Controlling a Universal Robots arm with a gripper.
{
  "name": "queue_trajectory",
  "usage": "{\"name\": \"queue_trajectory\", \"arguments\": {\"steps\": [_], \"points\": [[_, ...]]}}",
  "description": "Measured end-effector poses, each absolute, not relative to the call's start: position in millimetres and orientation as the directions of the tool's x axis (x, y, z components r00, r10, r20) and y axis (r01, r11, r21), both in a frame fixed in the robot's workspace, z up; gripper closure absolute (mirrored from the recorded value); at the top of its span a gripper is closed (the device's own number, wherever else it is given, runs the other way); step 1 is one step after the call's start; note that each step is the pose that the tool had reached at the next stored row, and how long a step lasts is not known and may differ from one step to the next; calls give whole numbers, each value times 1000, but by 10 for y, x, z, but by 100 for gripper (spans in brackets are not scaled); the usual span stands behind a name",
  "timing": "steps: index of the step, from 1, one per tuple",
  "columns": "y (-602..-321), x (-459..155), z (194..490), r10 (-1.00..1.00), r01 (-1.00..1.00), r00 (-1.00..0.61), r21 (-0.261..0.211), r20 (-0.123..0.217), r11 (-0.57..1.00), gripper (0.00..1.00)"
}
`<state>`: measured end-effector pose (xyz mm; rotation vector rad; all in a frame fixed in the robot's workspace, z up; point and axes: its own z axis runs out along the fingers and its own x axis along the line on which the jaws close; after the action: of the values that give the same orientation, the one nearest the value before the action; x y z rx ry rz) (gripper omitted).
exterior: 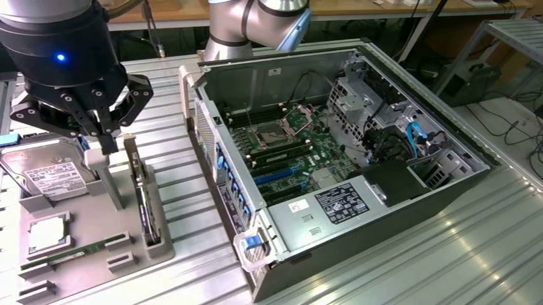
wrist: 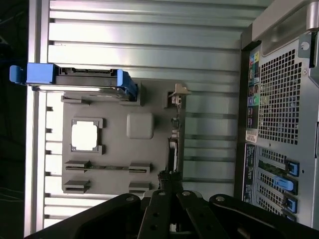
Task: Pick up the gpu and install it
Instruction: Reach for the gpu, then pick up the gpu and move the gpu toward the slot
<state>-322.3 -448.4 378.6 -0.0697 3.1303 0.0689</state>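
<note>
While jaws hang closed, empty, gpu (exterior: pixel 144 203) stands on edge, long axis along tray (exterior: pixel 89 216).

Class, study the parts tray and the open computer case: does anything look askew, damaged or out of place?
Nothing stands out. The gpu stands upright on edge in its slot of the grey tray, the hard drive and memory stick sit in their holders, and the computer case lies open on its side without visible damage.

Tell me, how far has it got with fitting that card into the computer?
Nothing done yet: the gpu stands on edge in the grey tray. In hand: shut jaws hang close to it; they hold nothing. Left: lifting it and seating it in the open computer case.
</note>
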Motion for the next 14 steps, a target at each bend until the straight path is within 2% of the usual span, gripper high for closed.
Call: {"name": "queue_trajectory", "arguments": {"steps": [14], "points": [[-4485,-3231,3786,-45,-46,-999,44,-11,998,89]]}}
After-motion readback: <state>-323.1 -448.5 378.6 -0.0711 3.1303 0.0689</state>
